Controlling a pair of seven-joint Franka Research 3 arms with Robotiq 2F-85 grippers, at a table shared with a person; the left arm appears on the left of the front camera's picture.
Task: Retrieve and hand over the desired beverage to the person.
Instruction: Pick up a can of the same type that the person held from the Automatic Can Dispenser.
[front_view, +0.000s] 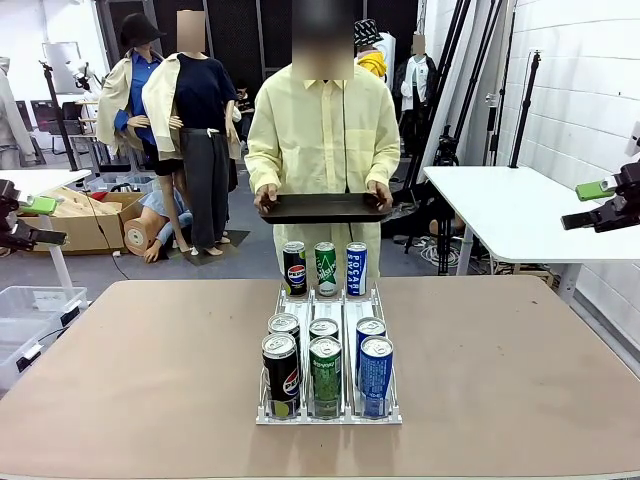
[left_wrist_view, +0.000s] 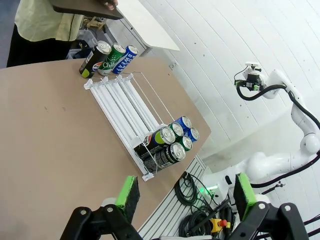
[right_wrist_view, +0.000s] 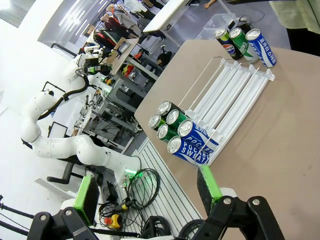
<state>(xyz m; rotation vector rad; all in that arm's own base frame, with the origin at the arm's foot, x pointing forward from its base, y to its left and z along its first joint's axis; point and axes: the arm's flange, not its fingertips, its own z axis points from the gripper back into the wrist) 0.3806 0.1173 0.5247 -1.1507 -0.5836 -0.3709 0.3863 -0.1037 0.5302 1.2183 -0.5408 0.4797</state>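
A white wire rack (front_view: 331, 304) lies at the table's middle with drink cans in three lanes. At its far end stand a black Pepsi can (front_view: 294, 268), a green can (front_view: 326, 268) and a blue Pocari can (front_view: 356, 268). Several more cans (front_view: 325, 360) of the same three kinds crowd its near end. The person (front_view: 322, 130) stands at the far side holding a dark tray (front_view: 325, 207) in both hands. My left gripper (front_view: 38, 220) hangs open, high off the table's left side. My right gripper (front_view: 586, 205) is open too, high at the right. Each gripper, the left (left_wrist_view: 186, 192) and the right (right_wrist_view: 149, 192), holds nothing.
The brown table (front_view: 150, 360) has bare room on both sides of the rack. A white table (front_view: 510, 205) stands at the back right. A clear plastic bin (front_view: 30, 310) sits on the floor at the left. Cables and a control box (right_wrist_view: 135, 200) lie below the near edge.
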